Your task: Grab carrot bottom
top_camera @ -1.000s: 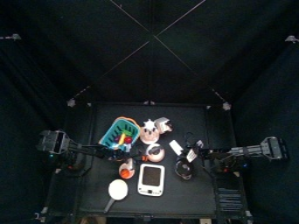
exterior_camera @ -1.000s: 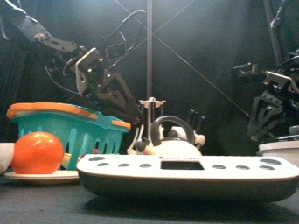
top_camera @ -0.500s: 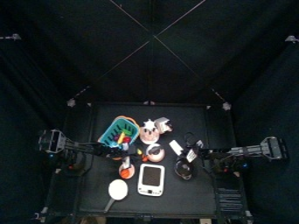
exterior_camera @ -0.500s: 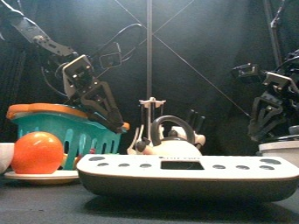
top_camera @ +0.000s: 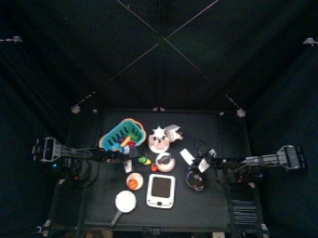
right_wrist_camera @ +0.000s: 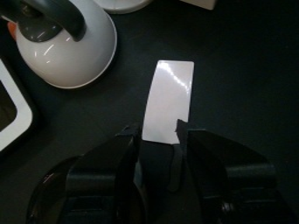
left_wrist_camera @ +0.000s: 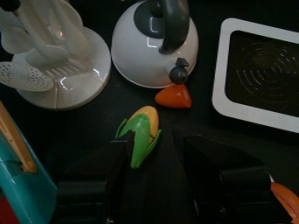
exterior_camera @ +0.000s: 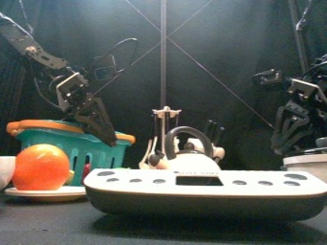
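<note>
Here, seen from above, the left hand (top_camera: 119, 160) hangs left of the frame's centre with its jaws spread wide and nothing between them, just below the blue basket (top_camera: 125, 137) and above the cluttered black desk (top_camera: 211, 206).

In the left wrist view the carrot bottom (left_wrist_camera: 176, 96), a stubby orange-red piece, lies on the desk near the frame's middle. It is just beside the base of the white kettle (left_wrist_camera: 156, 35) and apart from the hand's dark jaws at the bottom edge. A yellow-green toy corn (left_wrist_camera: 142, 131) lies between the carrot bottom and those jaws, its tip reaching in between them. A white rack (left_wrist_camera: 47, 61) on a round base fills the upper left of that frame, and a white toy hob the right.

At desk level, the left hand sits over the basket's rim at the frame's left, with an orange ball (exterior_camera: 41, 167) on a plate at lower left and the hob broad across the foreground.

To the right, the right hand (right_wrist_camera: 163, 140) rests over a toy knife (right_wrist_camera: 167, 101) with a white blade. Its jaws are spread either side of the dark handle, and whether they touch it cannot be told.
</note>
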